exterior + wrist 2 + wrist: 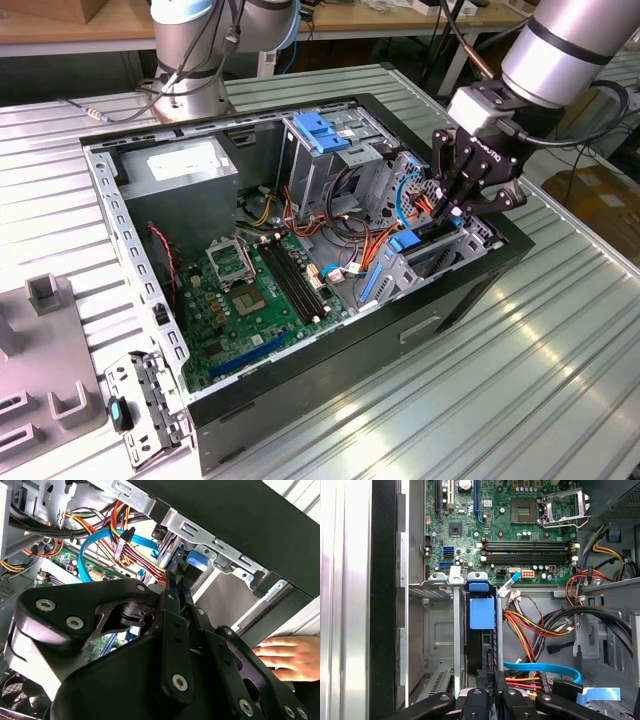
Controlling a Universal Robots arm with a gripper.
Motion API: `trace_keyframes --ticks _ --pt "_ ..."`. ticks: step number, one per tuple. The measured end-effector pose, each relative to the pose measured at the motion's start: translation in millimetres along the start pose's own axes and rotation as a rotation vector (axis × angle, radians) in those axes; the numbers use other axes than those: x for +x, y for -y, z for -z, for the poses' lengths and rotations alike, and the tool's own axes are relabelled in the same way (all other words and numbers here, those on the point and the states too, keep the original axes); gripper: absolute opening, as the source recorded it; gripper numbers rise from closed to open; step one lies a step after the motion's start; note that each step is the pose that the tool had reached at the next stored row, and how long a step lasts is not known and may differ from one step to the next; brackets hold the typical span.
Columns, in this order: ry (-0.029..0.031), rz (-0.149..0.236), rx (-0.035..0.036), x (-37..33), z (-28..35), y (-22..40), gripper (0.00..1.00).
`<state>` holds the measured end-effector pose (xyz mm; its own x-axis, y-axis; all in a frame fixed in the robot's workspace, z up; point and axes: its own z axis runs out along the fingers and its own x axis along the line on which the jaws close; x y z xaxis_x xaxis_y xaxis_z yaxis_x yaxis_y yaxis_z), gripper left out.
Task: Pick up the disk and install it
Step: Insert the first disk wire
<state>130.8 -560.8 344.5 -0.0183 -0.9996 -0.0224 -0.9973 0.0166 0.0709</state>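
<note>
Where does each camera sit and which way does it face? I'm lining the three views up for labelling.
Exterior view: off the arm, above one corner, looking down into the open computer case; shows the arm and gripper.
First wrist view: on the arm, facing into the case at the motherboard and the disk in its bay.
Second wrist view: on the arm, behind the gripper linkage, facing cables; a person's hand rests on the case.
Both wrist views share the gripper and blue carrier.

The lettering on the gripper can be made out, but the white label on the grey metal power supply box [183, 160] at about ten o'clock stays unreadable.
</note>
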Motion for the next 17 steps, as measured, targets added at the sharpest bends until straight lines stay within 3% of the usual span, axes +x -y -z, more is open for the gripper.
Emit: trace_keyframes --ticks 3,17 --pt "0.0022 0.000 0.0000 -0.1 3.8 -0.3 0.17" --pt "0.0081 0.006 -0.0003 0.0 0.5 0.0 0.17"
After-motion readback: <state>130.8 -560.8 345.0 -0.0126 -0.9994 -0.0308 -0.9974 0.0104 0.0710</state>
